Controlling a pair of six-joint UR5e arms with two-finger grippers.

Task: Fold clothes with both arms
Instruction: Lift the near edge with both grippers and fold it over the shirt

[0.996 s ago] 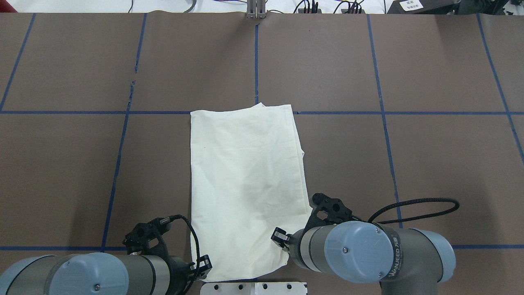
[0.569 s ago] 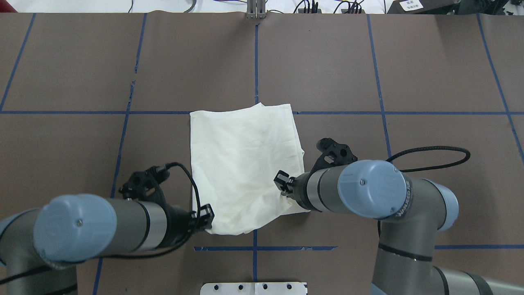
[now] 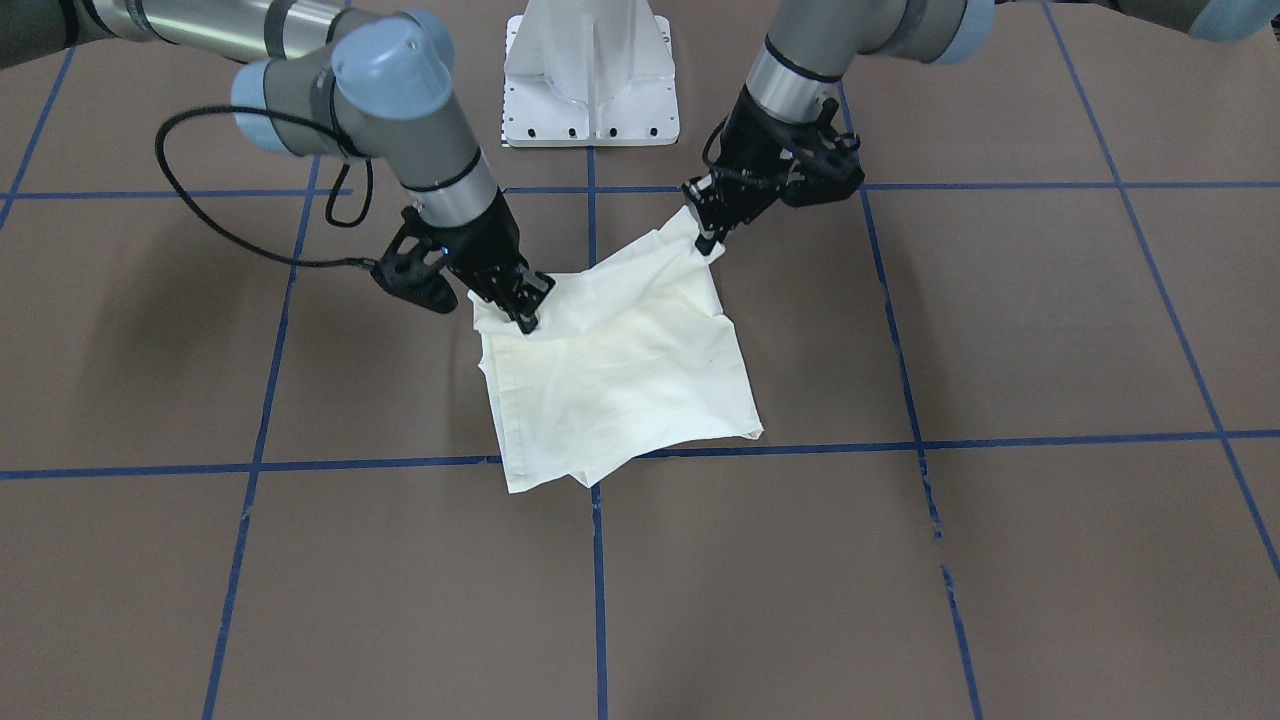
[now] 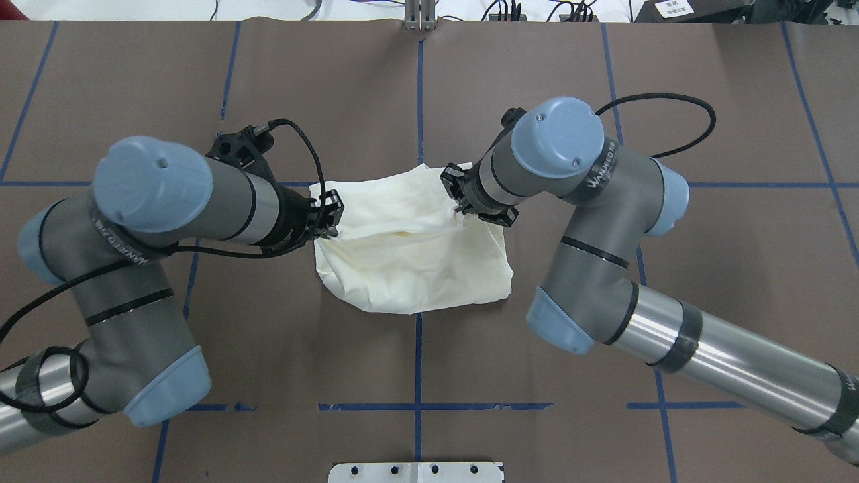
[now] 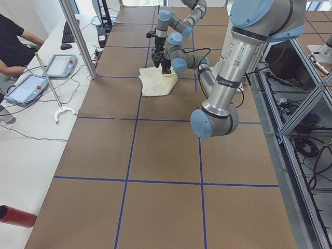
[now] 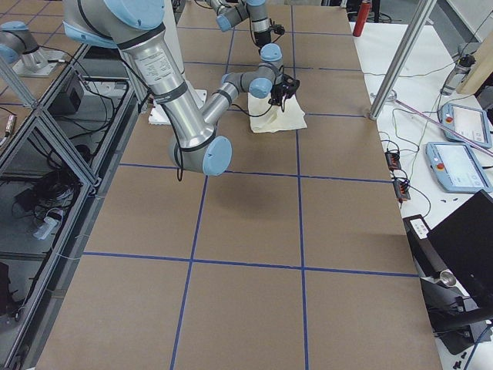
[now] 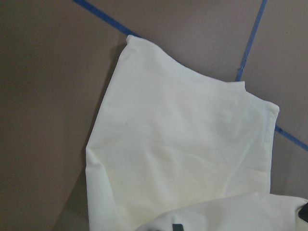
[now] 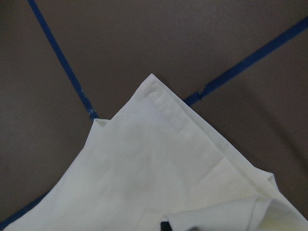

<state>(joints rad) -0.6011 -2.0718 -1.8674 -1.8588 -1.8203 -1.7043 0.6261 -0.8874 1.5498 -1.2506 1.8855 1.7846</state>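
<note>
The cream-white cotton shirt (image 4: 416, 275), plain side up, lies partly doubled over near the middle of the brown paper-covered table (image 4: 537, 80), which is crossed by blue tape lines. The black two-finger left pincer (image 4: 329, 225) is clamped on one raised corner of the cloth. The black right pincer (image 4: 460, 203) is clamped on the other. The edge between them sags above the flat lower layer.
</note>
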